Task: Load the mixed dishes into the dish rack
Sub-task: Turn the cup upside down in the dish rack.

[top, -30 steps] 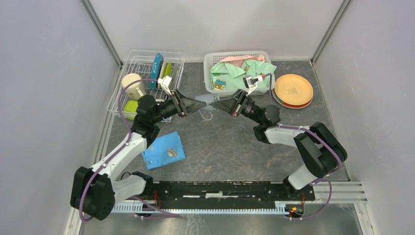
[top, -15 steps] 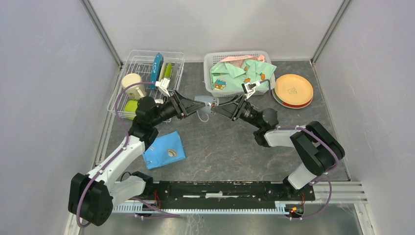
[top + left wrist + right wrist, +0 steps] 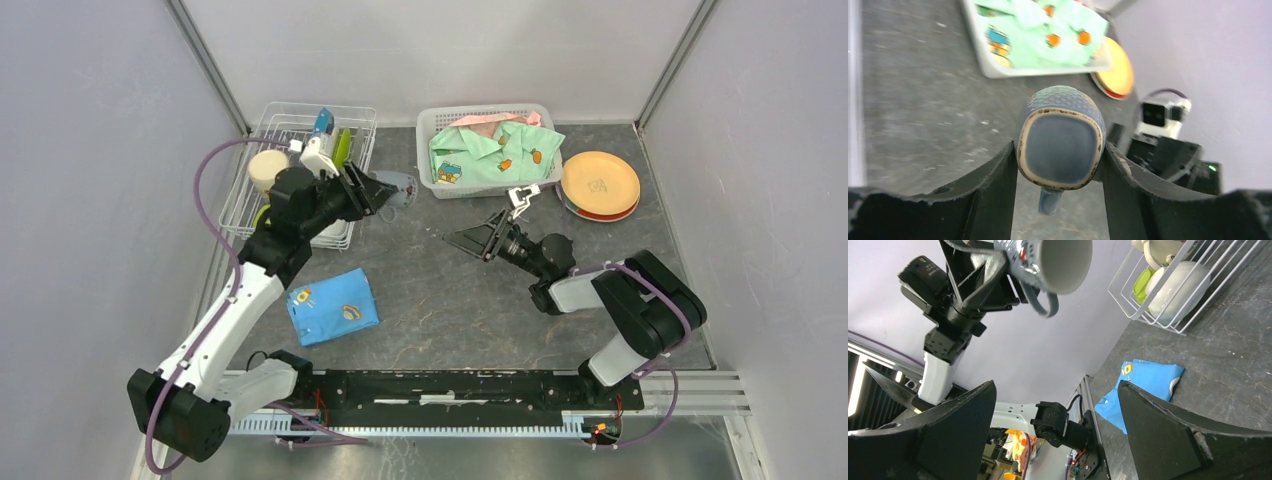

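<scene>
Between the fingers of the left tool (image 3: 383, 190) sits one blue-grey mug (image 3: 402, 186). It is gripped across its body, base toward the wrist, mouth facing the right arm, handle hanging down. It is held clear of the counter (image 3: 450, 300), just beside the right side of the dish rack (image 3: 285, 115), which stands at the far-left corner. The right tool (image 3: 472, 229) has its fingers spread wide and holds nothing. It is low over mid-counter, apart from the mug.

Count, in the rack:
- three plates on edge: one blue plate (image 3: 322, 124), one cream plate and one lime-green plate (image 3: 344, 145)
- one cream mug (image 3: 266, 168)
- one white bowl (image 3: 1178, 290)
- one small green item (image 3: 1142, 282), kind not determinable

Count, on the counter: three plates stacked near the far-right corner, an orange plate (image 3: 598, 180) on a red plate (image 3: 610, 216) on a pale-rimmed plate.

Change from a second ago: both tools then met on the mug at mid-counter, the right one clamped. The right one has since let go and drawn back. The left arm has carried the mug up toward the rack.

Surroundings: one white basket (image 3: 480, 190) of green clothing (image 3: 490, 150) stands at the far edge, just right of the mug. One folded blue cloth (image 3: 330, 310) lies toward the near-left. The left arm covers the rack's near-right part in the overhead view.
</scene>
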